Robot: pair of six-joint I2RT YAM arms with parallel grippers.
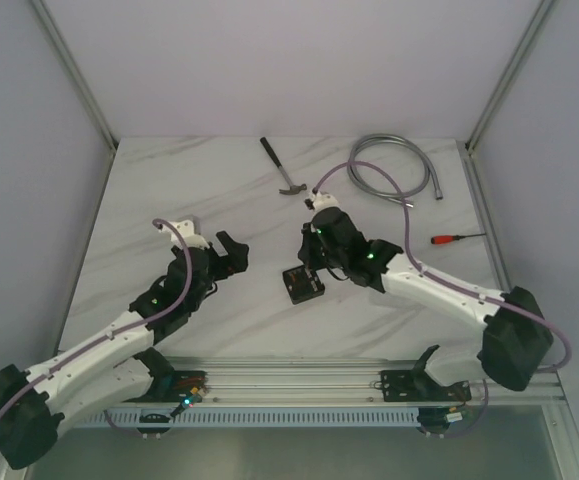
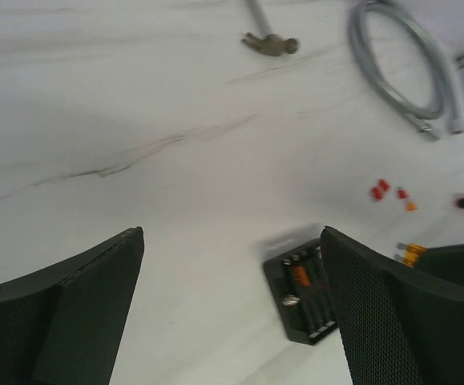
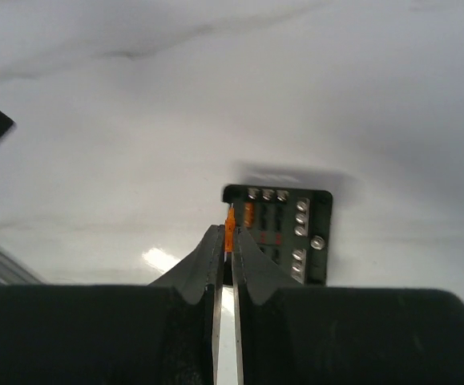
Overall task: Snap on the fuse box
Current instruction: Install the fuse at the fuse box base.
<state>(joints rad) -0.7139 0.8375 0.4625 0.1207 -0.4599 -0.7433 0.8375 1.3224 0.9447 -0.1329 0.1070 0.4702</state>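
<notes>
filling the middle of the top view, white marbled table (image 1: 169, 190) carries all items. clock directions are read from the table's middle in that view.

left arm: reaches in from 7 o'clock. left gripper (image 1: 231, 250) sits at 9 o'clock of the fuse box, apart from it, its jaws spread wide with nothing between them; the left wrist view (image 2: 232, 237) confirms this.

right arm: reaches in from 4 o'clock. right gripper (image 1: 309, 262) is at 12 o'clock of the fuse box, just over its far edge. in the right wrist view its tips (image 3: 225, 237) are pressed almost together, pinching a small orange fuse (image 3: 230, 220) at the box's left edge.

metal hose (image 1: 394, 138): looped at 1 o'clock, near the far edge.

hammer (image 1: 281, 168): at 12 o'clock, lying flat.

screwdriver (image 1: 456, 238): red handle, at 3 o'clock, lying flat.

fuse box (image 1: 303, 284): black, square, open side up, flat on the table close to the middle, toward 5 o'clock. slots and screw heads show inside (image 3: 284, 233).

loose fuses (image 2: 380, 189): red and orange, scattered at 1 o'clock of the box in the left wrist view.
</notes>
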